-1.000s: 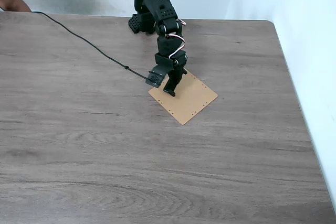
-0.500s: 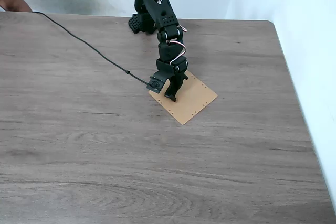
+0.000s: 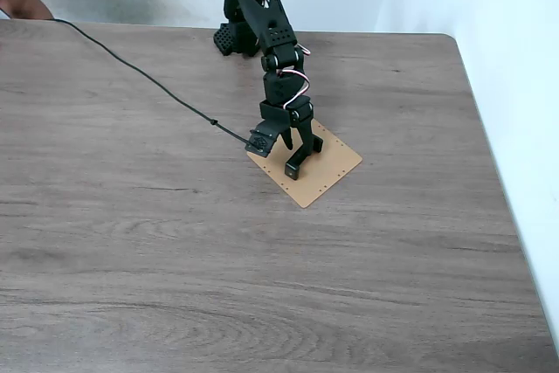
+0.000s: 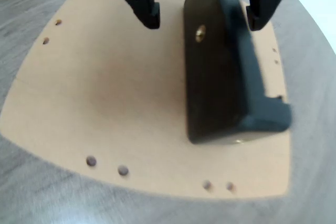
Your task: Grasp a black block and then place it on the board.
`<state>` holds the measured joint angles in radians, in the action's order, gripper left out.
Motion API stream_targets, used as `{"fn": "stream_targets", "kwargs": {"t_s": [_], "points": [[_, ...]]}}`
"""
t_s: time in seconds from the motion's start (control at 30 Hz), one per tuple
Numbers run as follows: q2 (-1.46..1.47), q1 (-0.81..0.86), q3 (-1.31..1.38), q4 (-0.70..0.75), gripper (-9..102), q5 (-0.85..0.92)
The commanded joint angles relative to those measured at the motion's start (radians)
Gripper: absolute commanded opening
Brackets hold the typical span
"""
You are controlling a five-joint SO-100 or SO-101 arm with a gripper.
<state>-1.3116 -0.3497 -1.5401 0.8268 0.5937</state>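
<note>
My gripper (image 4: pixel 202 14) stands open, holding nothing, over the black block (image 4: pixel 223 72) resting on the tan board (image 3: pixel 325 166), which lies on the wood-grain tabletop (image 3: pixel 131 242) beside white walls (image 3: pixel 515 58).

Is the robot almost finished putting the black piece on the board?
Nearly. The black block already lies on the board. The end effector is open, with one finger on each side of the block. Seemingly all that is left is pulling the arm away.
</note>
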Motion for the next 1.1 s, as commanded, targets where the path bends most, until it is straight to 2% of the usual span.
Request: {"fn": "stream_targets", "kwargs": {"t_s": [0.0,0.3,0.53,0.63,0.67,0.73,0.93,1.07], "points": [[-0.075,-0.026,-0.018,0.034,23,0.031],[-0.311,0.015,-0.052,0.144,23,0.083],[-0.341,0.049,0.008,0.132,23,0.100],[-0.410,0.083,-0.028,0.156,20,0.094],[-0.443,0.097,-0.052,0.158,15,0.086],[-0.532,0.135,-0.118,0.143,0,0.040],[-0.848,0.261,-0.422,0.049,0,-0.124],[-1.015,0.310,-0.629,0.021,0,-0.370]]}}
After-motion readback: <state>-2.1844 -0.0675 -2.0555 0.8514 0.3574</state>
